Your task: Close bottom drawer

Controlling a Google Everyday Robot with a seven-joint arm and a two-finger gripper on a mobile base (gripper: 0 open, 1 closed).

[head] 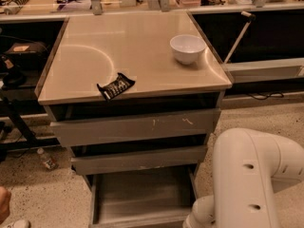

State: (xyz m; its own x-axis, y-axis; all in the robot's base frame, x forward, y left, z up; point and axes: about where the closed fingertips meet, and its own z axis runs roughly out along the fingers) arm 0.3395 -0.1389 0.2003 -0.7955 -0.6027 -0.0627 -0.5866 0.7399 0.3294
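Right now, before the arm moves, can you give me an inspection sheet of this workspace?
Surface: beige cabinet top, carrying two items.
Job's things: bottom drawer pulled open, flat grey tray showing inside; top drawer and middle drawer sit further in.
Clutter: white bowl near the right rear; black packet at the front edge.
Claw: not in view; white arm fills the lower right, beside the open drawer.
Cables: black cable on the floor at right.
Surroundings: speckled floor, small bottle lying at left.
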